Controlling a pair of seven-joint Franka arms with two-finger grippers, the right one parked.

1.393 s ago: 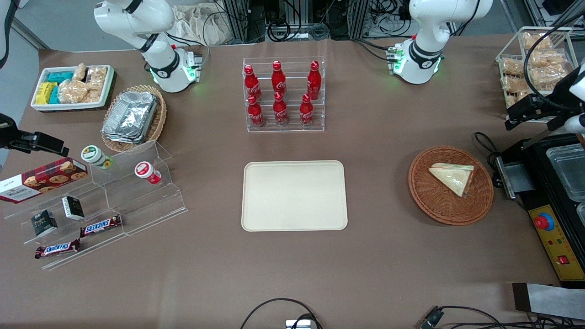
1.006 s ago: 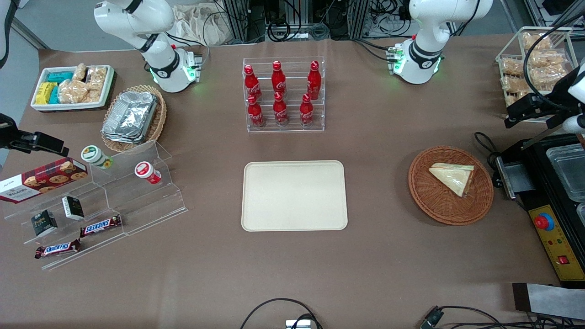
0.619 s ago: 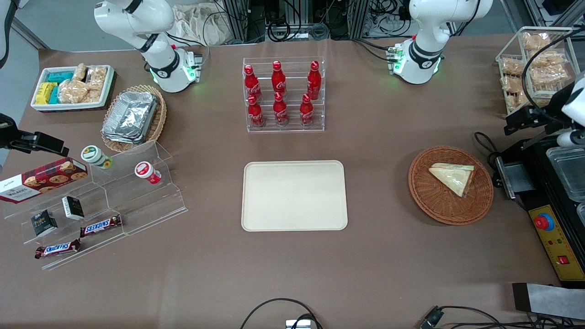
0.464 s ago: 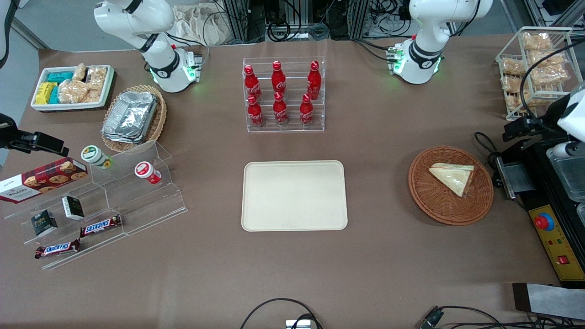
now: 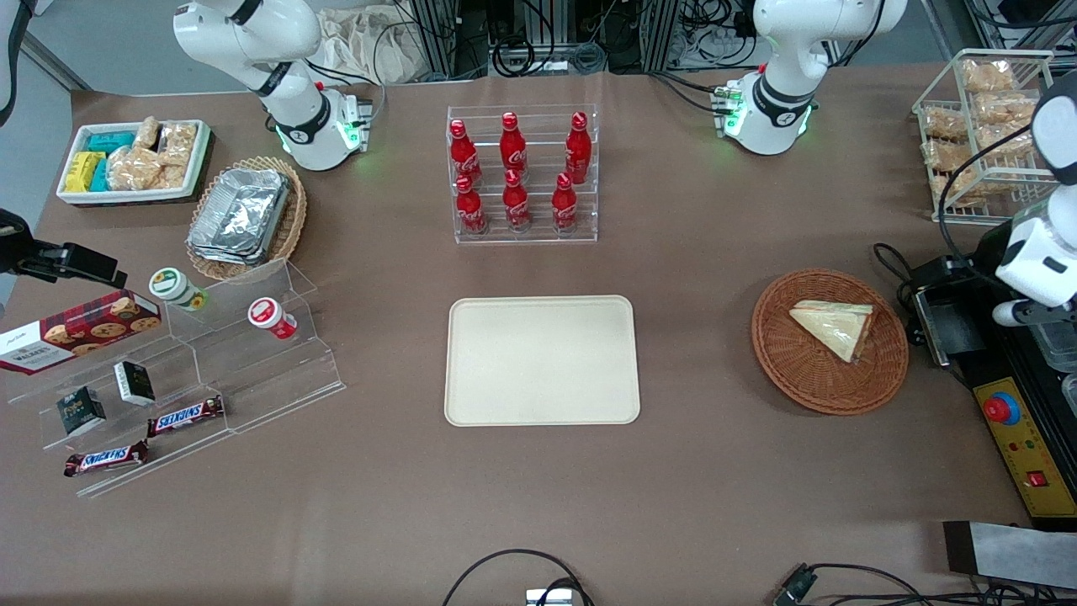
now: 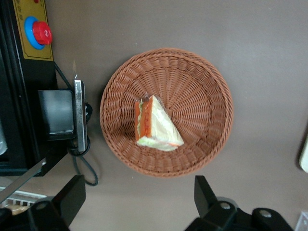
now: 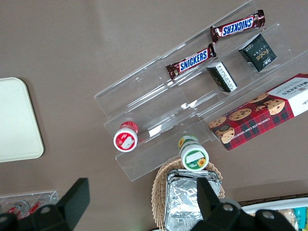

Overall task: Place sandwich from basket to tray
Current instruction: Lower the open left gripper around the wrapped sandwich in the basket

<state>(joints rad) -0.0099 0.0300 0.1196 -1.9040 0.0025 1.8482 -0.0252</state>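
The sandwich (image 5: 833,326) lies flat in the round reddish-brown basket (image 5: 782,370), a pale wedge in clear wrap. Taking the front camera's picture as a clock face, it sits a little toward 2 o'clock of the basket's middle, with its point aimed at about 9 o'clock. In the left wrist view the sandwich (image 6: 156,126) shows its orange and green cut edge, and the weave of the basket (image 6: 202,96) is bare all round it. The gripper (image 6: 137,195) hangs above the counter (image 5: 715,488) with its two black fingers (image 6: 72,195) spread wide apart and nothing between them. It touches neither the sandwich nor the basket, and sits high over the basket's rim. From the front, the working arm's white wrist (image 5: 1037,265) is over the black machine (image 5: 1022,459) at about 3 o'clock of the basket, toward that arm's end of the counter. That machine carries a red button (image 5: 1001,410) on a yellow panel. The cream tray (image 5: 543,360) lies bare in the middle of the counter, well apart from the basket, which is at its 3 o'clock. A clear rack of red bottles (image 5: 522,177) stands at 12 o'clock of the tray, farther from the front camera. A wire rack of bagged snacks (image 5: 984,118) stands at roughly 1 o'clock of the basket.
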